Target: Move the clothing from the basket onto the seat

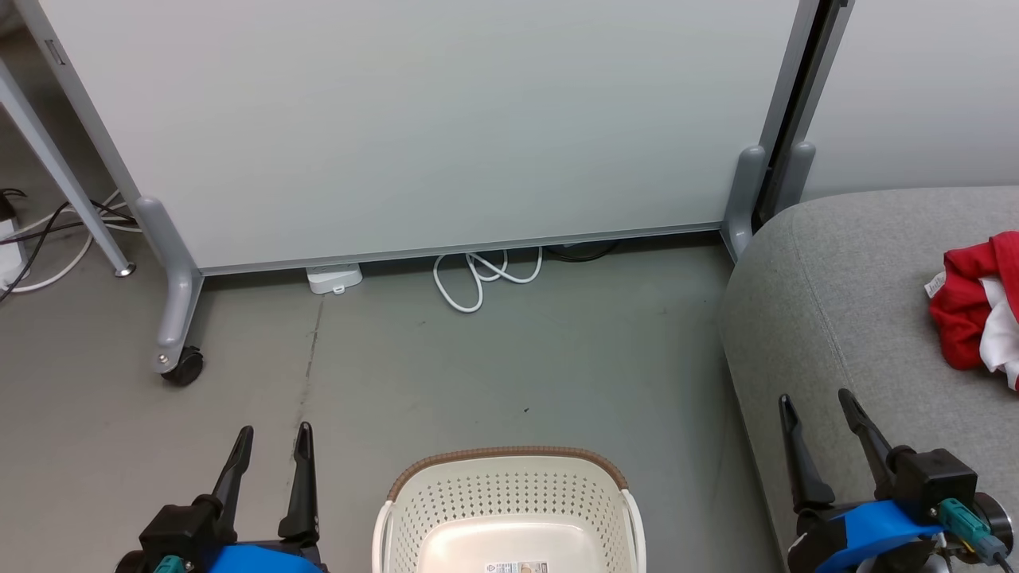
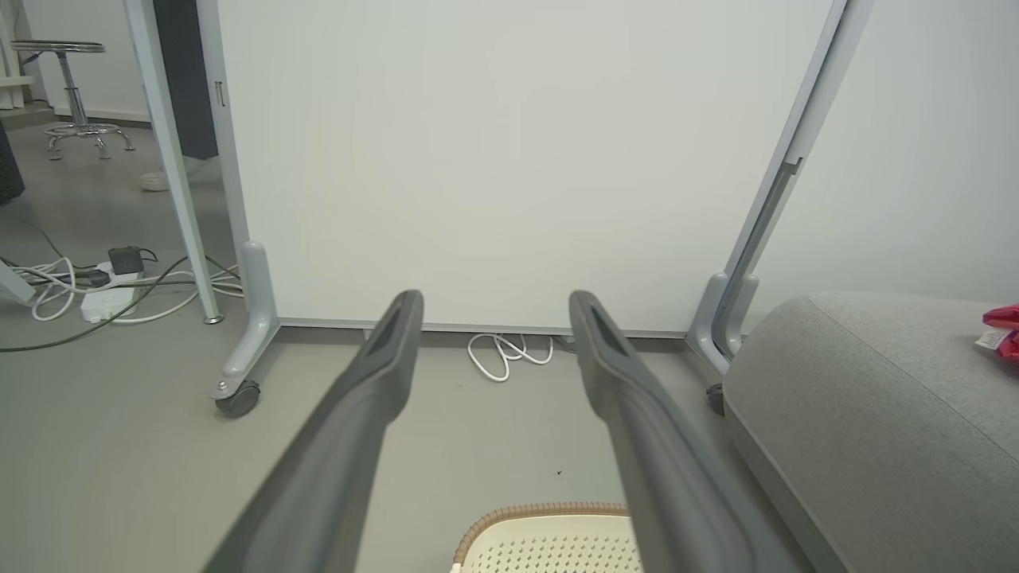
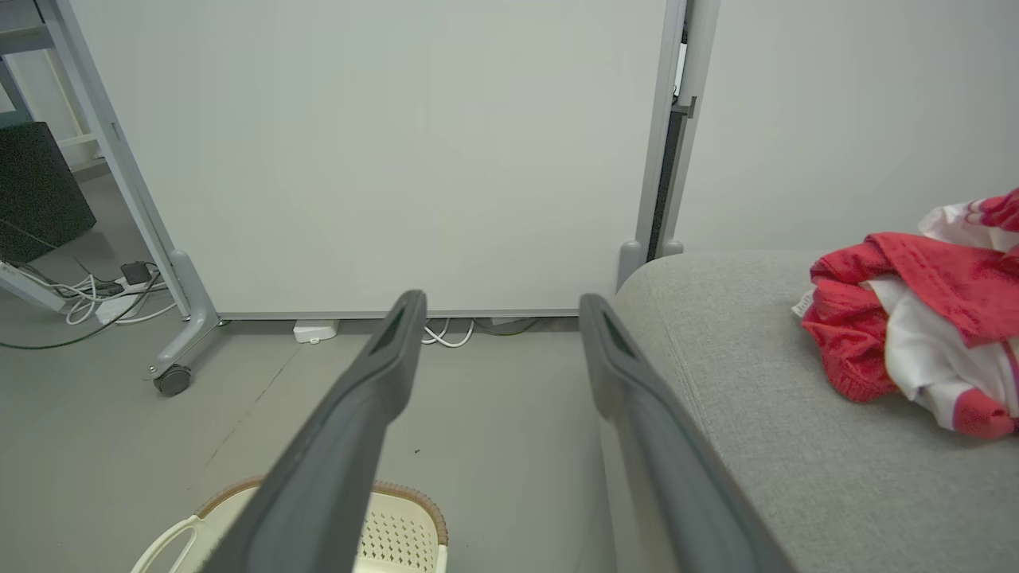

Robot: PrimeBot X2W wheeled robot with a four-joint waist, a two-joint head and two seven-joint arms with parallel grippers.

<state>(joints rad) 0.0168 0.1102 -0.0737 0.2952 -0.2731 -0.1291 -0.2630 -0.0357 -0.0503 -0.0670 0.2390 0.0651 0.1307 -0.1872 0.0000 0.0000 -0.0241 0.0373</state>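
Starting at the left gripper (image 1: 273, 432): spread wide apart, gripping nothing, hanging over bare grey floor (image 1: 478, 374). Over to the right gripper (image 1: 816, 396): likewise parted wide, clamped on nothing, poised over the left edge of the seat (image 1: 836, 278).

Now for the clothing (image 1: 967, 310): up on the seat, ahead of the right fingers (image 1: 798, 450) and out to their right, well apart, touching neither one. Crumpled in a red heap with white panels folded through it, and a small white tag (image 1: 935, 284) poking out on the side nearest the fingers. From the left wrist, just a red scrap at the far right, well away from the left fingers (image 2: 358, 414).

Between the two grippers, low and close: the basket (image 1: 509, 455), cream with a brown woven-look rim and perforated walls, standing on the floor just right of the left fingers and near the seat's side. Inside, a bare pale bottom with a small printed label (image 1: 517, 567); nearest part cut off by the frame edge.

Further out, beyond all four fingertips: a big white panel (image 1: 414, 119) on grey legs (image 1: 171, 263), with a black caster (image 1: 183, 368) ahead of the left fingers. Under its lower edge, a looped white cable (image 1: 478, 278) and a white power strip (image 1: 334, 278). Far off to the left of the left fingers, tangled cables (image 2: 80, 274) and a chrome stool (image 2: 72, 87).
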